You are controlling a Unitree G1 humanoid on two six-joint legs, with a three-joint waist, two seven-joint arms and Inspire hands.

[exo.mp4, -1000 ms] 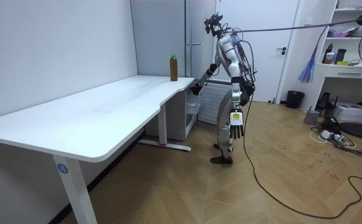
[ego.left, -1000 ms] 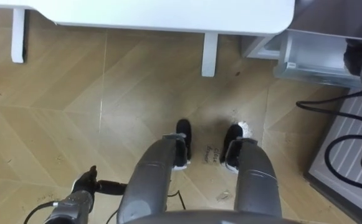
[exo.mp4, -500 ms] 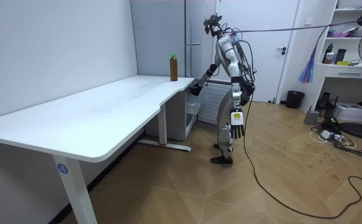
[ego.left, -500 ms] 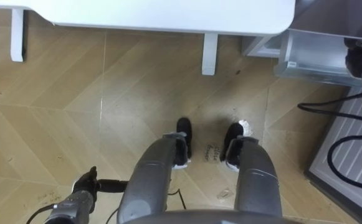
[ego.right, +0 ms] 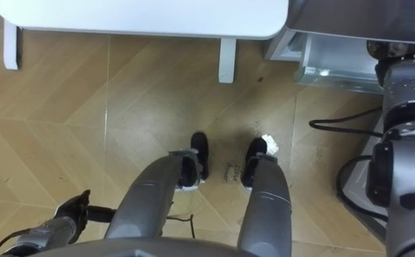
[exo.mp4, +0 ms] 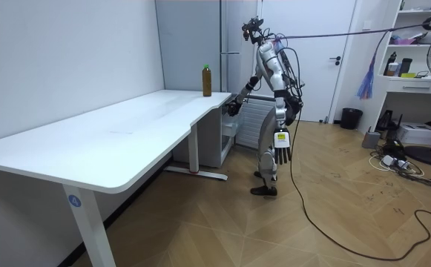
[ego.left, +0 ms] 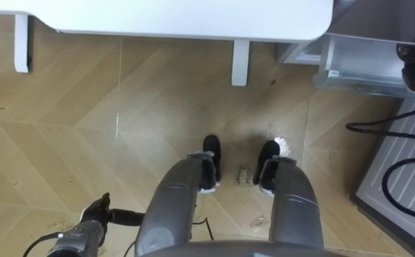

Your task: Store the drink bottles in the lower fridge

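- standing on the wood floor [ego.left: 64, 121] at the end of the white table [exo.mp4: 126, 126], the robot is facing it, with the grey fridge [exo.mp4: 193, 44] on its right.
- the room view is showing the bottle [exo.mp4: 207, 80], brown with a green cap, sitting upright on the table's far corner next to the fridge, well apart from both hands.
- the eye views are looking straight down past the table's edge, so most of the tabletop and the bottle are lying outside them.
- the left hand [exo.mp4: 282, 153] is hanging beside the thigh with its fingers relaxed and loose, holding nothing; the eye views are catching it low at the left, over the floor.
- the right hand [exo.mp4: 234, 106] is reaching forward just below the table corner, near the fridge's lower part; i cannot tell how its fingers are set or whether it is touching anything.
- the eye views are showing the right forearm at their right edge, over a pale compartment [ego.left: 357, 71] at the fridge's foot and a ribbed panel [ego.left: 407, 143] beside it.
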